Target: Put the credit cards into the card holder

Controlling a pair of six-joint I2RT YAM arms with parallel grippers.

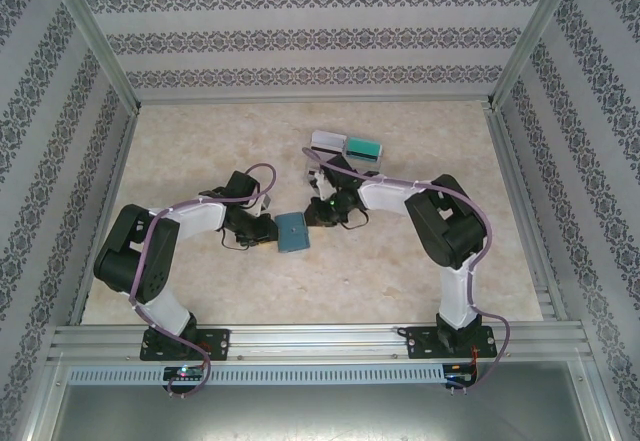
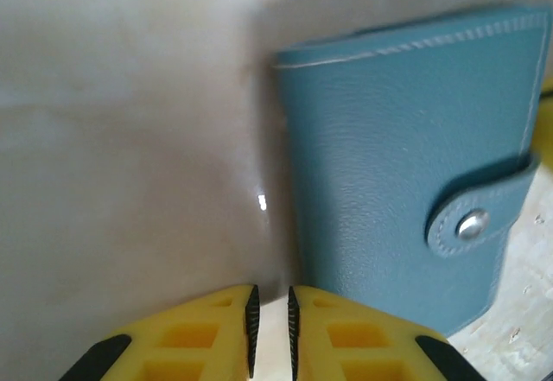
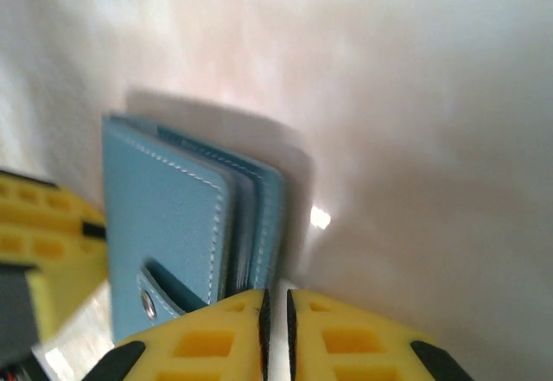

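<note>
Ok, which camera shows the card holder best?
Left wrist: the card holder is close, its front, stitching and snap tab sharp. Right wrist sees it obliquely, blurred; top external shows it small, without detail.

The card holder (image 2: 389, 165) is seen at 3 o'clock against the pale counter (image 2: 121, 139), closed, its tab fastened by a silver snap (image 2: 473, 224) toward 4 o'clock. At 6 o'clock the yellow jaws of the left gripper (image 2: 270, 333) are drawn nearly together, nothing gripped, with the holder's lower corner just beside them.
</note>
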